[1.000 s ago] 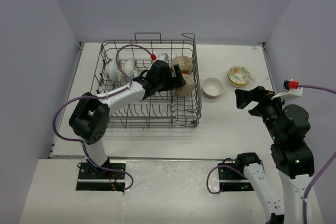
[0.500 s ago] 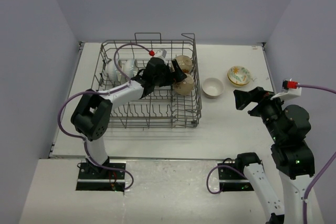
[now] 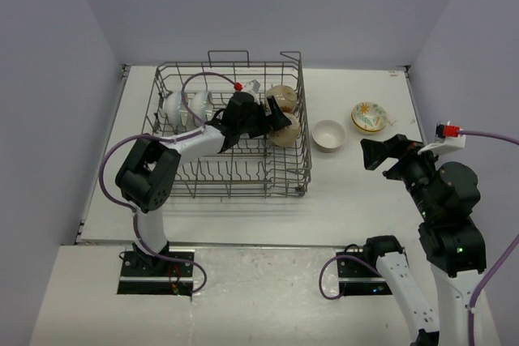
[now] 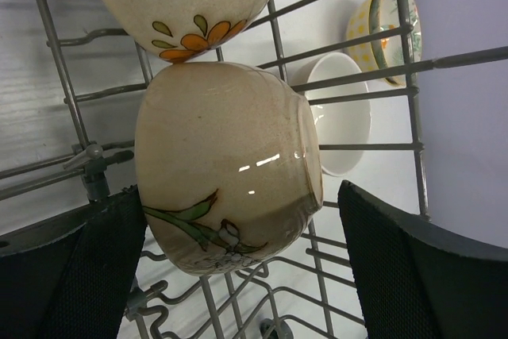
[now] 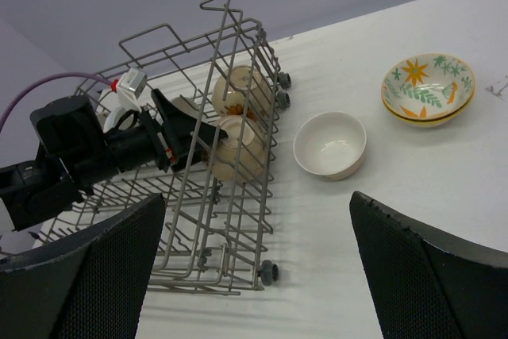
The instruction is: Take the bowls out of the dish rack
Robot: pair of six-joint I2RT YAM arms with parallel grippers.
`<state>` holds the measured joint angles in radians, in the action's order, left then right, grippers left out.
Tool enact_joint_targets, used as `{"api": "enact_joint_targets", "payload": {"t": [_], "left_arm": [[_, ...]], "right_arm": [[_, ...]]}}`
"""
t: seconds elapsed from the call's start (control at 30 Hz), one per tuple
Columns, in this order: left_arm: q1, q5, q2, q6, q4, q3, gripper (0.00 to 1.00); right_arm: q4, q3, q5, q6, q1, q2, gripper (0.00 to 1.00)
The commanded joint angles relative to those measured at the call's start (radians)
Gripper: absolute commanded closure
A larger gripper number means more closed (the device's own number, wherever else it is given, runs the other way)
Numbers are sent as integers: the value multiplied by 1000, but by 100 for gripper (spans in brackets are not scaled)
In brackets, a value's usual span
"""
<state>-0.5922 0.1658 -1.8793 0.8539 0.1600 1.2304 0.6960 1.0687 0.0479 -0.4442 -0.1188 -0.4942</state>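
Observation:
The grey wire dish rack stands left of centre. At its right end two tan-brown bowls stand on edge: a near one and a far one. White bowls stand at its far left. My left gripper is inside the rack, open, its jaws on either side of the near tan bowl; the right finger stands clear of it. My right gripper is open and empty above the table, right of the rack.
A white bowl and a yellow-floral bowl sit upright on the table right of the rack, also in the right wrist view. The rack's wire wall stands between the tan bowls and them.
My left gripper has barely moved at the near tan bowl and still straddles it. The right arm has barely moved.

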Motion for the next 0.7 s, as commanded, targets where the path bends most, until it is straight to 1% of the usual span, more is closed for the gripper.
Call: {"api": "enact_joint_targets", "payload": {"t": [0.0, 0.2, 0.47, 0.6, 0.67], "left_arm": [[-6, 49, 5, 30, 73, -8, 3], [-6, 66, 23, 37, 115, -20, 5], [-6, 93, 42, 42, 159, -32, 11], [-6, 100, 57, 45, 180, -45, 12], [-6, 113, 55, 45, 190, -45, 16]], "right_arm": [[-4, 30, 20, 21, -2, -3, 1], [-3, 27, 10, 22, -1, -1, 1], [-12, 17, 24, 25, -2, -14, 1], [-15, 16, 32, 25, -1, -17, 1], [-20, 13, 38, 25, -2, -18, 1]]}}
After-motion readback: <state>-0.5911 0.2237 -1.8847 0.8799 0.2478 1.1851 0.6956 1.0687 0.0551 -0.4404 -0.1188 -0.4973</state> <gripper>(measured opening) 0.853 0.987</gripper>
